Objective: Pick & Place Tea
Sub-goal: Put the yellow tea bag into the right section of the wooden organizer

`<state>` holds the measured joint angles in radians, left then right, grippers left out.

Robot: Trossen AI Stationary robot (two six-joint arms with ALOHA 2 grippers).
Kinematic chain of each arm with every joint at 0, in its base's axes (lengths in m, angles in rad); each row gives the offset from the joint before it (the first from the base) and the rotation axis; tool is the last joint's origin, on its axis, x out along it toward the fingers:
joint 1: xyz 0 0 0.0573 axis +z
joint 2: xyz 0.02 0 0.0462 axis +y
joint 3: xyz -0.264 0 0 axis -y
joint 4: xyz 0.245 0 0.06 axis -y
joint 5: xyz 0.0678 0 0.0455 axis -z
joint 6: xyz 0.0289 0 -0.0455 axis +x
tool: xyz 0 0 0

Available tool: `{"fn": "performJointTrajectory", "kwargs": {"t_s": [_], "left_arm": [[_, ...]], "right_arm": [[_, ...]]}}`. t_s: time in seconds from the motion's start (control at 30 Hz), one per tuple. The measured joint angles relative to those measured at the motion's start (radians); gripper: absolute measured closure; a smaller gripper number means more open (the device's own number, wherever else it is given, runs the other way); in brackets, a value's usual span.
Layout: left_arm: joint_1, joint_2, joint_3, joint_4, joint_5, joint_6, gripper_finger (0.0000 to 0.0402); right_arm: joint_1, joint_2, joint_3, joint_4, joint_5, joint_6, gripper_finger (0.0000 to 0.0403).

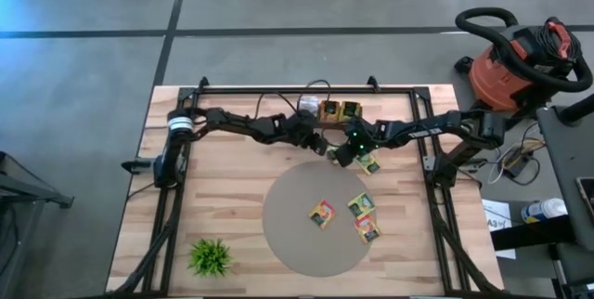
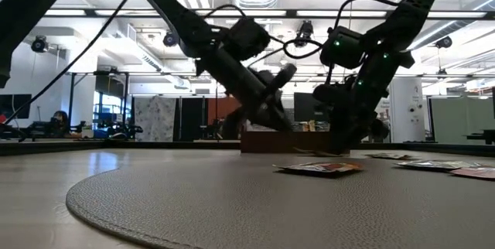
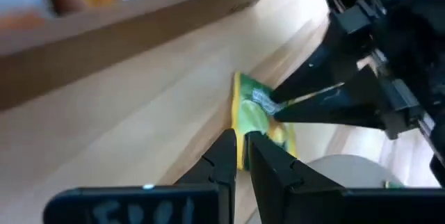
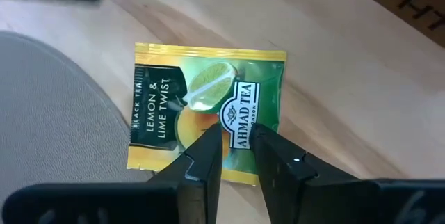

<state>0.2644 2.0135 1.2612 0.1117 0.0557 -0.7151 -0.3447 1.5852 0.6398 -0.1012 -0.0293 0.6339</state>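
Note:
A yellow-green tea sachet lies flat on the wood beside the round grey mat; it also shows in the high view. My right gripper stands on it, slanting down from the table's right, fingers close together. My left gripper hovers just short of the same sachet on its left, shut, touching nothing. Three more sachets lie on the mat. My right gripper has its two fingertips on the sachet's printed face, one on either side of the logo, near one edge. The fingers slant down from above and from the table's right. The sachet lies flat on the wood.
An open cardboard box with more tea stands at the far edge, just behind both grippers. A small green plant sits at the near left corner. A black frame runs along the table's sides. A red shop vacuum stands off the table at the right.

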Motion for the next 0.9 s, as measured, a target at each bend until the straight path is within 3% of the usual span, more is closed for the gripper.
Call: {"fn": "performJointTrajectory", "kwargs": {"t_s": [0.9], "left_arm": [[-0.019, 0.078, -0.028, 0.081, 0.035, -0.223, 0.0367]], "right_arm": [[0.053, 0.003, 0.002, 0.082, 0.032, 0.204, 0.0321]]}}
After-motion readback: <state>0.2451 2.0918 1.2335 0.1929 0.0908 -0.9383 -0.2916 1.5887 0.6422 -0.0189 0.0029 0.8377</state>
